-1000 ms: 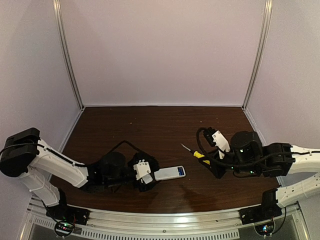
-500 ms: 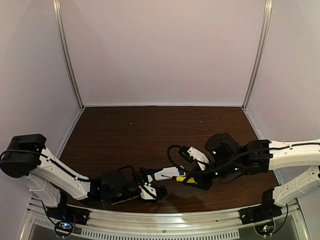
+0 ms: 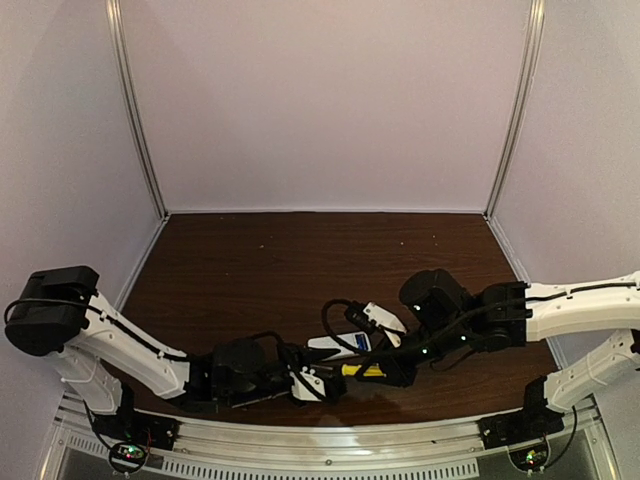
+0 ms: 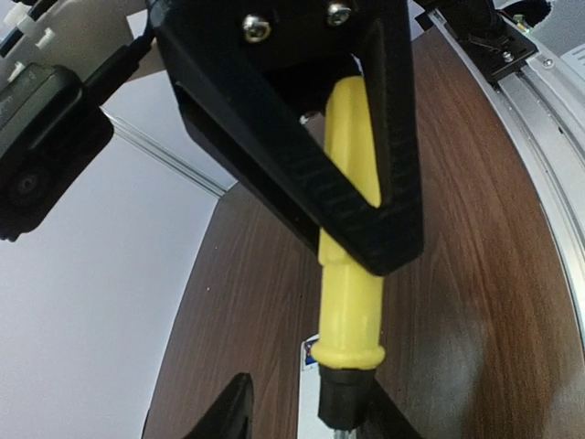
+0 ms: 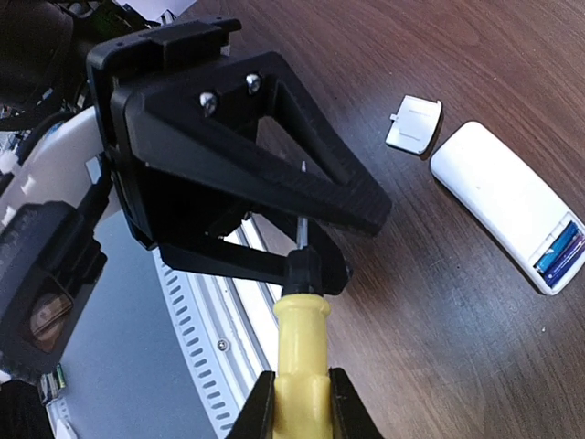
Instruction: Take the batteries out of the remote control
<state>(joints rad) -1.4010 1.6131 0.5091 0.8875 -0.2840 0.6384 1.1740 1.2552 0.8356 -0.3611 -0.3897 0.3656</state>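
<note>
- The right claw [image 5: 302,395] clamps the screwdriver [image 5: 300,343] handle.
- The left claw [image 4: 306,416], narrowly parted, straddles its neck.
- The remote control [image 5: 503,197] lies on the tabletop [image 5: 439,347], batteries [image 5: 559,251] inside.

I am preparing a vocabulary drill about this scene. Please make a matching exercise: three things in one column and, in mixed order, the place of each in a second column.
Things:
1. batteries
2. cover piece
3. screwdriver

Places:
a. in the right end effector
b. inside the remote control
c. on the table, beside the remote control

Pairs: 1-b; 2-c; 3-a
</note>
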